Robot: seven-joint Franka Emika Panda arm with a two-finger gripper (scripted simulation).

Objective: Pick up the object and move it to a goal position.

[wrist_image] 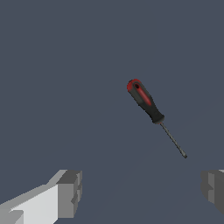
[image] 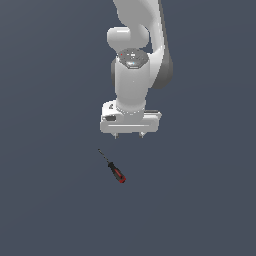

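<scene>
While I watch from the exterior view, my arm hangs straight down over a flat, featureless slate-grey floor. Its casing is smooth, glossy white, built from rounded cylinders, with a darker grey band along the side and a round metallic cap on the wrist joint. Below that sits the gripper, a broad, boxy white block with two short dark fingertips poking out underneath. They stand wide apart with nothing between them, so I read the hand as open and empty.

The screwdriver lies on the floor just below the gripper and a little toward the exterior view's left, apart from it and untouched. It is a little shorter than the hand is wide. Its handle is stubby and rounded, black with red inlays and a red end cap, and it narrows into a thin, dark metal shaft that runs diagonally up toward the exterior view's left.

From the wrist view I see the same screwdriver lying slantwise, its handle glossy. Both fingers show as blocky grey pads with stepped, ridged faces, one on a white mount, set far apart at the frame's edges.
</scene>
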